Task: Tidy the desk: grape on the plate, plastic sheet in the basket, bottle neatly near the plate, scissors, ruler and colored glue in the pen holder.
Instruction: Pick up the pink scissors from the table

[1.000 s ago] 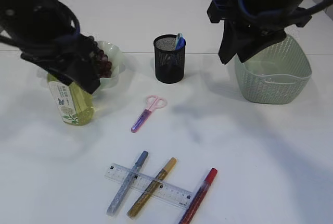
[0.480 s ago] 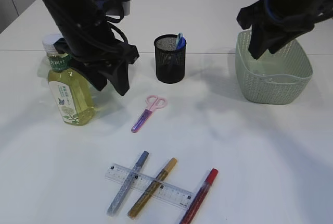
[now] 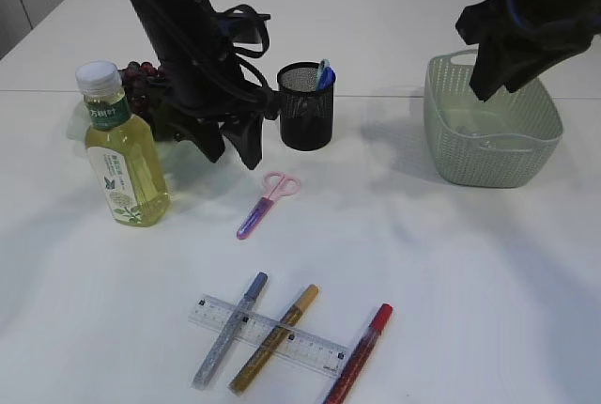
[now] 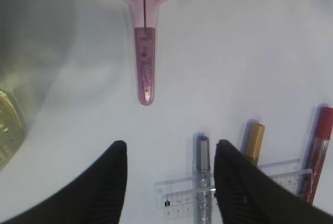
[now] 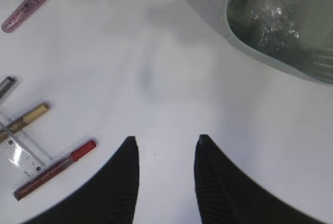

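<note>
Both our jaws parted and holding nothing, left gripper (image 4: 169, 182) above pink plastic scissors (image 4: 143, 36) lying on the white surface (image 3: 451, 263), right gripper (image 5: 165, 174) beside pale green woven basket (image 5: 281, 21) holding crinkled clear plastic sheet (image 5: 270, 10)

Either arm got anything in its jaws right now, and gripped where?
Nothing is held. The left gripper and right gripper both stand open and empty above the table.

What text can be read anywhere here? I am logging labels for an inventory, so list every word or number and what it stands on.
Bottle, neck band: white characters, too small to read.
Bottle, front label: a blue butterfly mark and a plant drawing; its print is too blurred to read.
Ruler: scale marks and tiny numerals, not legible.
Scissors, glue pens, pen holder, basket: no text shows.
</note>
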### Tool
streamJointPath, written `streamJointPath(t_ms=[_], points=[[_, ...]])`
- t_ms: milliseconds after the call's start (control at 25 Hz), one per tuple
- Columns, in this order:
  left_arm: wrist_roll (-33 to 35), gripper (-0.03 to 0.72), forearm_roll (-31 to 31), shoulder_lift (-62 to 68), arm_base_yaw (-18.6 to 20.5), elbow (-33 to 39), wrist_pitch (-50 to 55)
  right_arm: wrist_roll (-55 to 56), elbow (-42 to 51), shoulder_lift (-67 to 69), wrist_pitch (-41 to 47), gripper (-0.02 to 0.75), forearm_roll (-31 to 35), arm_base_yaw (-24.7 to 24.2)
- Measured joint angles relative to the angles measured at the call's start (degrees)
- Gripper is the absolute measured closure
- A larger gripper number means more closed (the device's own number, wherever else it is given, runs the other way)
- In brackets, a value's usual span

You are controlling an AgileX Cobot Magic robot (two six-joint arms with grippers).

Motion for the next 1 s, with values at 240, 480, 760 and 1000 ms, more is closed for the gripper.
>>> streamJointPath(t_ms=[240,480,760,1000], points=[[-0.35,0.294,0.22,4.63,-0.13,-3.93,0.00,-3.02,0.00,0.00,0.00,0.444,0.00,0.00],[-1.38,0.294,1.08,9.32,-1.84,-7.96,0.00,-3.84,0.00,0.00,0.00,0.444,0.00,0.00],[-1.80,0.294,2.09,13.39,-2.06,-10.67,0.00,-4.38,0.00,0.00,0.00,0.444,0.00,0.00],[-1.83,0.294,3.56,15.66,-2.06,-10.68,0.00,-4.59,0.00,0.00,0.00,0.444,0.00,0.00]])
